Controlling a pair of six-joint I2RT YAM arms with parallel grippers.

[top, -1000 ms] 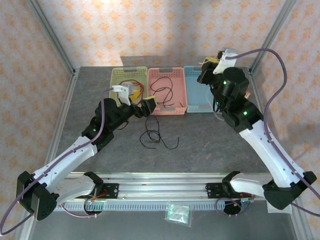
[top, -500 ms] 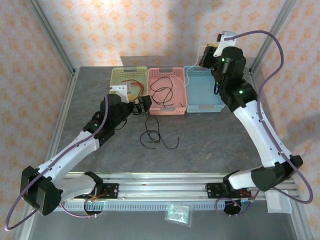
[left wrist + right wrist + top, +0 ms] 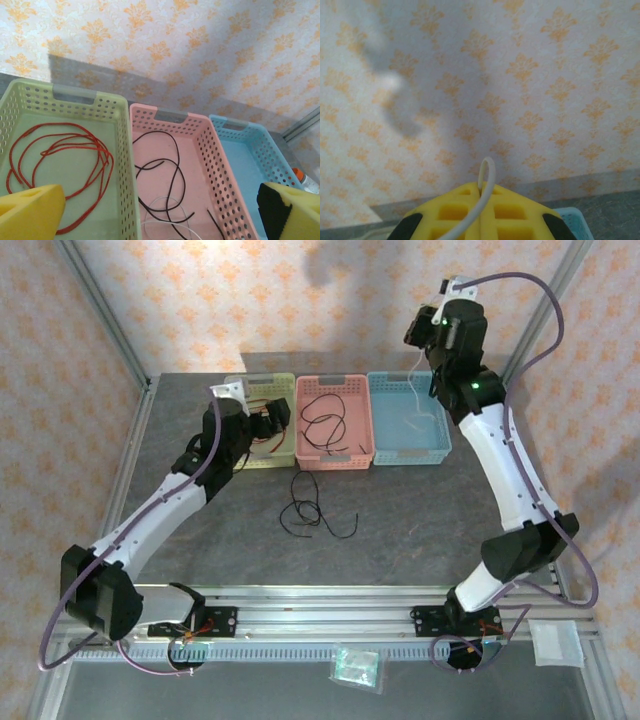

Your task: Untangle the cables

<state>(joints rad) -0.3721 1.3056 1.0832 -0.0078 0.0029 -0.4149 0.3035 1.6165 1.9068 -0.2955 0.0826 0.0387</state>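
Above blue basket [image 3: 412, 457], right fingers [image 3: 512, 212] pinching white cable [image 3: 488, 160], left fingers [image 3: 30, 212] spread, tips cropped

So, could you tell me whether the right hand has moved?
Yes, the right hand has moved above the blue basket, white cable hanging from it.

Cream wallpaper [image 3: 300, 300] printed with orange floral medallions covers the back and side walls around a dark grey, stone-look table [image 3: 420, 520], all under bright light. Slanting metal posts [image 3: 105, 320] rise at the table's far corners, and a silver rail [image 3: 330, 602] runs along its near edge. Soft grey shadows [image 3: 395, 105] fall across the wallpaper, with a darker band of shade where the back wall meets the table.
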